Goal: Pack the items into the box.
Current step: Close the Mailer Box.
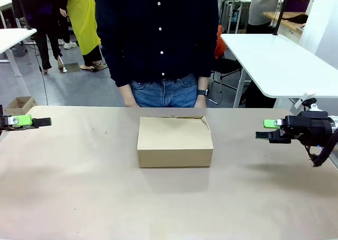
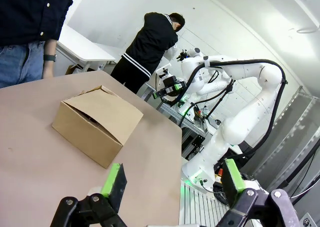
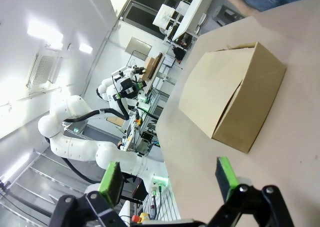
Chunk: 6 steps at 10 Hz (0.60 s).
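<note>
i see the box (image 1: 175, 141) slightly ajar at the table's middle, person (image 1: 158, 39) behind it. left gripper (image 1: 33, 122) and right gripper (image 1: 268, 129) hang at the sides, jaws apart, both empty.

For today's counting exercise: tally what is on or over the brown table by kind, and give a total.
Cardboard box, lid slightly ajar: 1
Robot hands, both open: 2 (left hand, right hand)
Total: 3
</note>
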Each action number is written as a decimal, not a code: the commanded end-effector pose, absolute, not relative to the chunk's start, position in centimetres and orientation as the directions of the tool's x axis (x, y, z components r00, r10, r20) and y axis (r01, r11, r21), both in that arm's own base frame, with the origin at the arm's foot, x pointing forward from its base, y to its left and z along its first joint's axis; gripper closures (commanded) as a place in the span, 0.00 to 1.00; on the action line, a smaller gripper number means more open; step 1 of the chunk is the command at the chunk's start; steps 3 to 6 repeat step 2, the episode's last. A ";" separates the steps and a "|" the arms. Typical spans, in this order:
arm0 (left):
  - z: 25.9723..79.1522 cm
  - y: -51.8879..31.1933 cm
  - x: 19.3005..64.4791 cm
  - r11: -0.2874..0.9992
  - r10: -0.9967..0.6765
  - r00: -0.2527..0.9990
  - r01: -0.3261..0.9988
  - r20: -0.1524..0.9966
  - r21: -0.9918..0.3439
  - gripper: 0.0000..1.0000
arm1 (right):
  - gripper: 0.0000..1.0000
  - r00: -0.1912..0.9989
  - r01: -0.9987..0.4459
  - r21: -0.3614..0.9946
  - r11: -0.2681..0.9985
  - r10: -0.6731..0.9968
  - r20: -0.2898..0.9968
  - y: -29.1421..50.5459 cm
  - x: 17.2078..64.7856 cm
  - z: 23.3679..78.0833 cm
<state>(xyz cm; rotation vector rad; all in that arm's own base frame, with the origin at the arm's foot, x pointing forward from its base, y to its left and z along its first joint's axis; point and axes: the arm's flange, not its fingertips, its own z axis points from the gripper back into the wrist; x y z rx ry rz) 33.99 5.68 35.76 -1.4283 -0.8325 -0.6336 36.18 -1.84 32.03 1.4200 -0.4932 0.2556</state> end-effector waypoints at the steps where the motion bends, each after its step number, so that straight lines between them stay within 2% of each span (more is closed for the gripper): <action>1: 35.8 5.7 33.9 0.059 0.120 0.568 0.815 0.814 -0.577 0.00 | 0.00 0.867 -0.463 0.876 0.136 -0.138 0.479 -1.5 36.4 32.3; 6: 35.8 5.7 33.9 0.059 0.120 0.568 0.815 0.814 -0.577 0.00 | 0.00 0.867 -0.463 0.876 0.136 -0.138 0.479 -1.5 36.4 32.3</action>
